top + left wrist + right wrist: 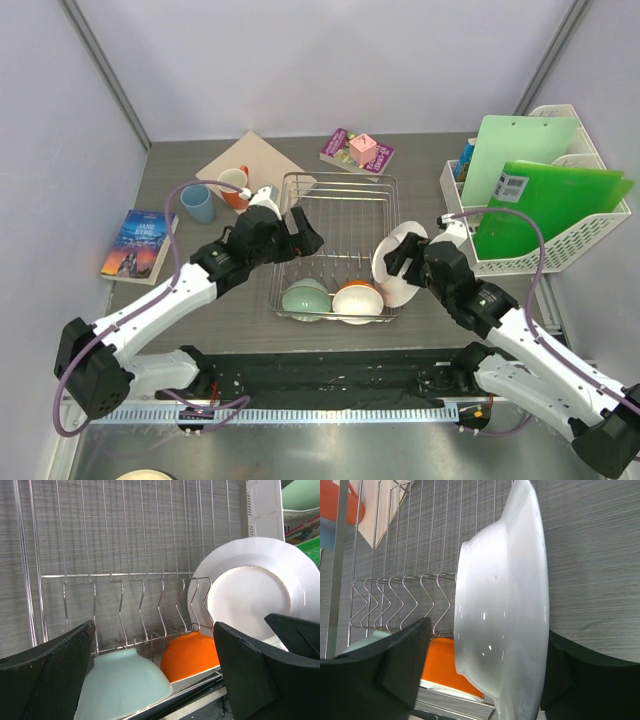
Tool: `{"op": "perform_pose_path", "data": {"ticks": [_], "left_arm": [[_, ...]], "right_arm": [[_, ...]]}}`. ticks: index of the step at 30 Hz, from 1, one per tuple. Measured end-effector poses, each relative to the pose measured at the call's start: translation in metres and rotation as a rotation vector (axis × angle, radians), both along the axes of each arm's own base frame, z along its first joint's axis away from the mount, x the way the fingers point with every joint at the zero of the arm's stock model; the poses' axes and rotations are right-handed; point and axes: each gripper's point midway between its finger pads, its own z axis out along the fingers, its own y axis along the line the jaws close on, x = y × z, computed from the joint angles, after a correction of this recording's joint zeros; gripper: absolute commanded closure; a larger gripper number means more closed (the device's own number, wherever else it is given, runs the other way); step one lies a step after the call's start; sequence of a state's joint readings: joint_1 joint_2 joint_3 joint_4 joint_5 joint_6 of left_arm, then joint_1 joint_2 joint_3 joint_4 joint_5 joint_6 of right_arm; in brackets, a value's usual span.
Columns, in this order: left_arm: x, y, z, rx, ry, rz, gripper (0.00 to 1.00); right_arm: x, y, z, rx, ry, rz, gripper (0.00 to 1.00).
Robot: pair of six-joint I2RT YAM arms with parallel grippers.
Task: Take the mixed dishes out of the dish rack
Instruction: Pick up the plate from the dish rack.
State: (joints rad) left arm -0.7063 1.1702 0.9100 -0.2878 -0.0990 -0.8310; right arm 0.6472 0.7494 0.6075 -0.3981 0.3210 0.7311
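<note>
The silver wire dish rack (338, 215) stands mid-table. A pale green bowl (305, 298) and the cream bowl with orange outside (358, 298) stand on edge at its near end. The white plate (398, 262) stands on edge at the rack's right side. My right gripper (408, 256) straddles the plate (505, 600) with its jaws apart, and a gap shows beside the left finger (405, 655). My left gripper (300, 232) is open and empty over the rack, above the green bowl (122, 685) and orange bowl (192, 655). The light-blue cup (197, 203) and orange-red mug (235, 186) stand left of the rack.
A tan board (262, 160) lies under the mug. One book (138, 245) lies far left and another (355, 150) lies behind the rack. A white file basket (585, 235) with green folders stands at the right. Grey walls close in both sides.
</note>
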Motion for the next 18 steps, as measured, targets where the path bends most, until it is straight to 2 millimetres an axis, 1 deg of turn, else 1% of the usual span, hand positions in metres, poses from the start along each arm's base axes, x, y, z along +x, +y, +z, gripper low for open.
{"op": "perform_pose_path", "data": {"ticks": [1, 2, 4, 5, 7, 8, 10, 11, 13, 14, 16, 18], "left_arm": [[0.0, -0.001, -0.002, 0.002, 0.005, -0.002, 0.0], [0.0, -0.001, -0.004, 0.004, 0.011, -0.005, 0.0], [0.0, -0.002, -0.008, 0.009, 0.022, -0.008, 0.0], [0.0, -0.003, -0.01, 0.01, 0.026, -0.01, 0.0], [0.0, -0.004, -0.014, 0.015, 0.036, -0.012, 0.0], [0.001, -0.005, -0.016, 0.017, 0.041, -0.014, 0.0], [0.001, -0.007, -0.02, 0.021, 0.052, -0.018, 0.0], [0.001, -0.007, -0.022, 0.023, 0.057, -0.019, 0.0], [0.001, -0.009, -0.027, 0.027, 0.072, -0.024, 0.0], [0.001, -0.01, -0.029, 0.029, 0.078, -0.026, 0.0], [0.001, -0.011, -0.033, 0.033, 0.089, -0.028, 0.0], [0.001, -0.012, -0.036, 0.033, 0.099, -0.027, 0.0]], "right_arm": [[0.001, 0.001, 0.0, -0.001, -0.002, 0.001, 0.31], [0.001, 0.001, 0.0, -0.003, -0.004, 0.004, 0.4], [0.002, 0.001, 0.0, -0.009, -0.007, 0.006, 0.48], [0.002, 0.001, 0.0, -0.012, -0.007, 0.008, 0.54], [0.002, 0.0, 0.0, -0.016, -0.009, 0.008, 0.59], [0.003, 0.002, 0.002, -0.003, -0.012, 0.01, 0.64], [0.002, 0.007, 0.004, 0.016, -0.017, 0.026, 0.71], [0.001, 0.01, 0.006, 0.023, -0.02, 0.041, 0.79], [0.0, 0.013, 0.007, 0.032, -0.02, 0.058, 0.89], [-0.002, 0.017, 0.008, 0.048, -0.018, 0.075, 0.99], [-0.005, 0.024, 0.011, 0.066, -0.018, 0.111, 0.99], [-0.008, 0.023, 0.012, 0.074, -0.007, 0.104, 0.99]]}}
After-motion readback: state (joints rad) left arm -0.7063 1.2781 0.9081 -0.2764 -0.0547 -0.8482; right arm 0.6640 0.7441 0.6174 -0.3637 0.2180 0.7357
